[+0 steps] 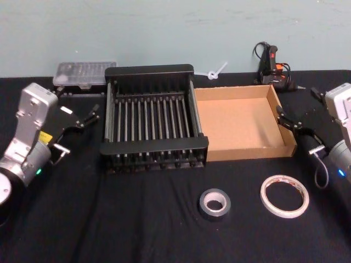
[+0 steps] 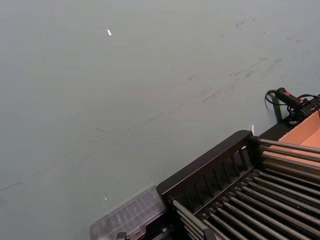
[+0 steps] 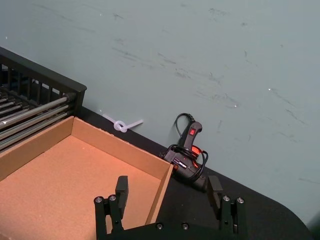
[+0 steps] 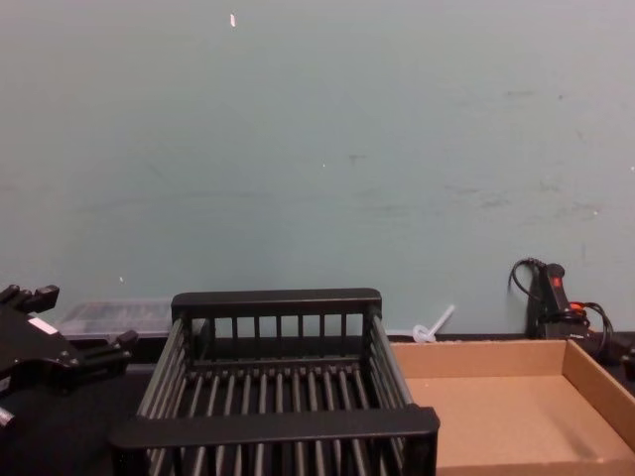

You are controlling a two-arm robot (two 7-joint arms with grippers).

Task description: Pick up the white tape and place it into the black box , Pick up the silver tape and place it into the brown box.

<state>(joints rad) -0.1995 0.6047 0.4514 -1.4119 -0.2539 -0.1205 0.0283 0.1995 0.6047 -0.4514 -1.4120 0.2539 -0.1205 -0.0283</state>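
Observation:
The white tape lies flat on the black cloth at the front right, a thin ring with red marks inside. To its left lies the silver tape, a squat grey roll. Behind them, the black box and the brown box stand side by side, both with nothing in them. My left gripper hovers open just left of the black box, seen also in the chest view. By the far right corner of the brown box my right gripper stands open, holding nothing.
A clear plastic case sits behind the black box at the left. A glue gun with its cord and a white zip tie lie by the green wall. Open black cloth stretches across the table's front.

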